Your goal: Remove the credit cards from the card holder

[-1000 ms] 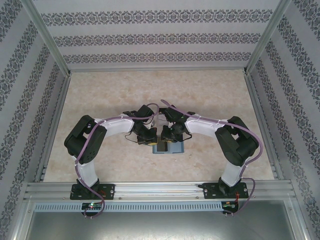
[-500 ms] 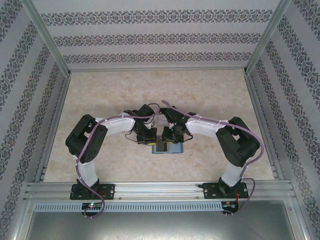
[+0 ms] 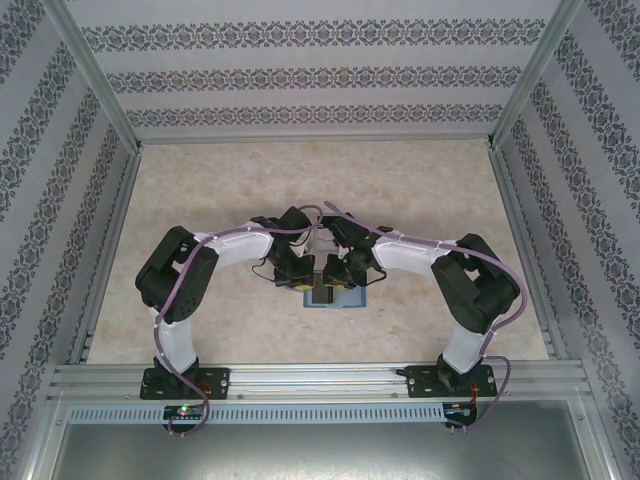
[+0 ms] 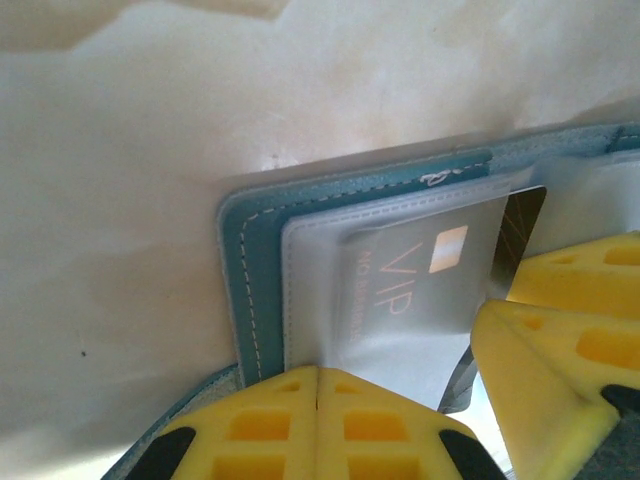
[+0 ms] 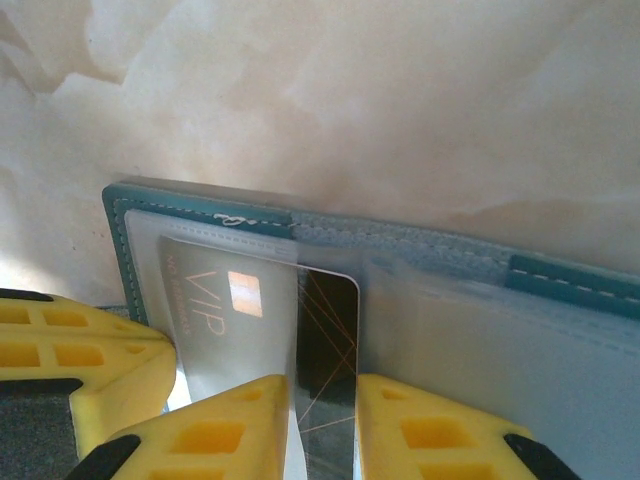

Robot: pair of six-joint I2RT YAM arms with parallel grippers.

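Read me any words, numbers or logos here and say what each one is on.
"VIP": on the pale card in the card holder, beside a gold chip.
Small print alongside it on that card: too blurred to read.
Black card: thin gold lines, no readable text.

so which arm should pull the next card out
Right. The right gripper straddles the black card sticking out of a sleeve in the card holder; whether it's clamped I can't tell. The left gripper sits shut at the holder's left edge, seemingly pinning it.
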